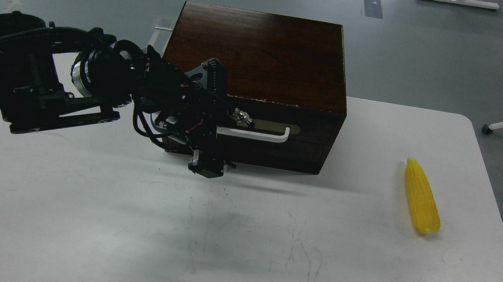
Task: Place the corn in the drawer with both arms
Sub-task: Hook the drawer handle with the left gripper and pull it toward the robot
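Grey floor behind, white tabletop (pixel 68 213) carrying dark wooden box (pixel 257 53). Drawer (pixel 277 135) sitting closed in box front. Left claw (pixel 209 167) hovering at left end of white handle (pixel 257 134); released, fingers dark and merging. Right claw not showing. Risk: claw slipping off thin bar while pulling, or dragging whole box forward. Corn (pixel 421 198) lying on tabletop well right of box, far from claw.

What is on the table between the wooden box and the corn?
Nothing: in the head view, the white table is bare between the dark wooden box and the corn, which lies to the box's right.
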{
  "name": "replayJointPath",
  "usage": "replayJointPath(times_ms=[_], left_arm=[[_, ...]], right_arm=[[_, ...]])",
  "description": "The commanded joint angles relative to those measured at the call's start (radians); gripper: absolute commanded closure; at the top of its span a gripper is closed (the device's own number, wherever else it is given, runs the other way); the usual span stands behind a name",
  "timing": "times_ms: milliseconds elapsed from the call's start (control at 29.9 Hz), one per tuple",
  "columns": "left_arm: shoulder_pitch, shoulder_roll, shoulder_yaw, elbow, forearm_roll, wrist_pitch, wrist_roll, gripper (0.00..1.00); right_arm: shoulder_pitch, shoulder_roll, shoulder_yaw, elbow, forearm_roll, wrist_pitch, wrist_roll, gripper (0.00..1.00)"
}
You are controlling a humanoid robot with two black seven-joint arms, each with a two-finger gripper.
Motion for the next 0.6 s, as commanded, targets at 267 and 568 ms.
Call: replayJointPath(times_ms=[267, 568], left_arm=[[-0.008, -0.004, 0.041, -0.014, 0.0, 0.0, -0.002, 0.12], [-0.006, 0.008, 0.049, -0.073, 0.0, -0.007, -0.002, 0.11]], right_arm=[[0.002, -0.002, 0.003, -0.002, 0.0, 0.0, 0.0, 0.0], [0.002, -0.003, 0.003, -0.002, 0.0, 0.0, -0.002, 0.0]])
